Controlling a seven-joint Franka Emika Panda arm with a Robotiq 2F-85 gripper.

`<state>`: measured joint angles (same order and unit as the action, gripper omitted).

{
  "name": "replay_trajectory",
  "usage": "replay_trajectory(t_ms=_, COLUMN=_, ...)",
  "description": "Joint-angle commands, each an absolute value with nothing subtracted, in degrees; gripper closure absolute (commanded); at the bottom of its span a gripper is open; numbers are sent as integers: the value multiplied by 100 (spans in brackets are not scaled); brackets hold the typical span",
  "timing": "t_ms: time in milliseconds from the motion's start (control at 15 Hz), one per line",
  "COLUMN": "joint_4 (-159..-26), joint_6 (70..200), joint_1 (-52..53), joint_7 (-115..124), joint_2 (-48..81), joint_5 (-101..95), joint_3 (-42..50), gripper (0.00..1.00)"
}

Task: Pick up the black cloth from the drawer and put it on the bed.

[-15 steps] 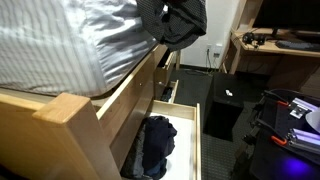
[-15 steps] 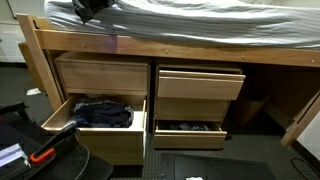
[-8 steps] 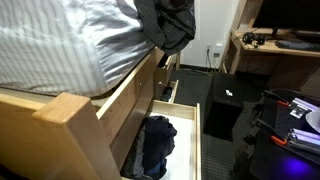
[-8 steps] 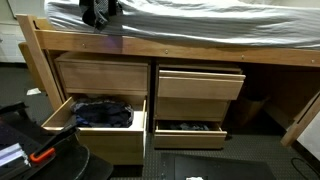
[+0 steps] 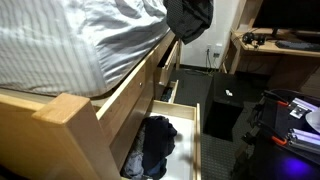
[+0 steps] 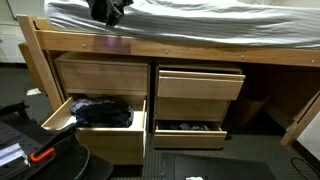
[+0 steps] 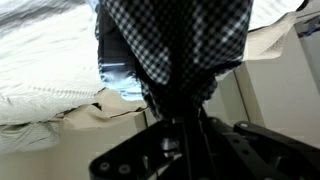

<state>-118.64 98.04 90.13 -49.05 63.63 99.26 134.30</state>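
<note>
My gripper — jaws clamped on black checked fabric cloth, dangling above striped-sheeted wooden bed edge; open wooden drawer below.

Desk: at 2 o'clock in an exterior view, pale wood, with dark flat items on top.
Black cabinet: at 3 o'clock, low, on the floor beside the desk, with a small white mark on its top.
Wall outlet: near 1 o'clock, on the white wall.
Closed drawer front: just past centre toward 3 o'clock, light wood.
Orange-handled tool: at 8 o'clock, lying on a dark surface.
</note>
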Motion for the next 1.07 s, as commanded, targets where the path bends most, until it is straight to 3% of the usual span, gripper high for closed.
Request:
replay_trajectory(t_ms=0, joint_4=-11545, joint_6=8969, joint_1=8534, joint_7=-5607, joint_2=5802, joint_5=9679, joint_3=13589, gripper=100)
replay_trajectory(t_ms=733, joint_4=-8862, joint_6=7680, joint_1=6478, joint_7=-4060, joint_2=4591, joint_5=7370, joint_3=11920, gripper=100)
replay_trajectory(t_ms=1000, joint_4=-8450, joint_6=8273, joint_1=6436, joint_7=-3509, joint_2=4355, joint_5=6786, joint_3=11331, gripper=100)
